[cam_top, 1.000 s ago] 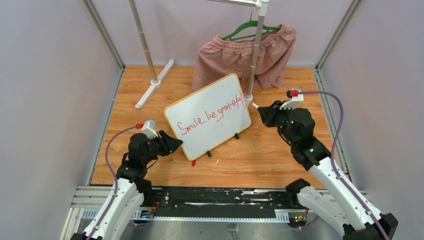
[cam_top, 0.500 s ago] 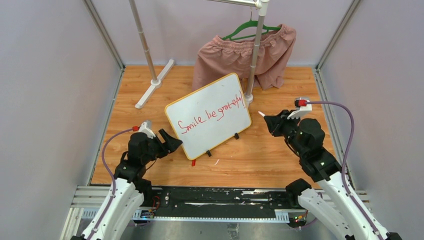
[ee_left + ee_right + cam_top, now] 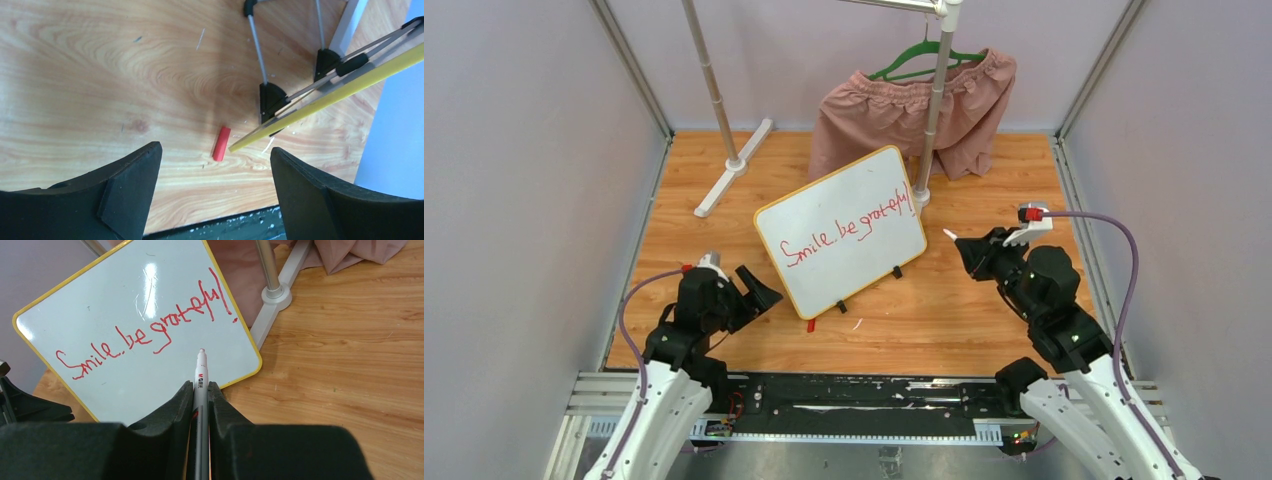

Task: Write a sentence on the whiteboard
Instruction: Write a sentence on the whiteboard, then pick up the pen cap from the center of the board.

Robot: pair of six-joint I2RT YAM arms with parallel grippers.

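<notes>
Board (image 3: 840,235) stands propped mid-table (image 3: 964,320) on two black feet (image 3: 270,97), face tilted up, its long side slanting from near-left to far-right. Yellow rim all round.

Sentence (image 3: 145,337) in red cursive runs across the face: "Smile, be grateful!", climbing toward the far-right corner. Reads clearly in the right wrist view.

Left tool (image 3: 759,288): fingers spread wide with nothing between them, low over the table near the board's near-left edge but apart from it. In the left wrist view, bare wood shows in the gap. A small red cap (image 3: 221,143) lies flat there, just beside the board's lowest corner.

Right tool (image 3: 200,387): pressed onto a marker (image 3: 201,371), pinching the barrel. The tip points at the board. From above, the tip sits near the board's right edge, not touching.

Behind the board are a rack (image 3: 932,120) pole and pink shorts (image 3: 894,110) hanging. The pole's foot is just beside the board's far-right corner.
</notes>
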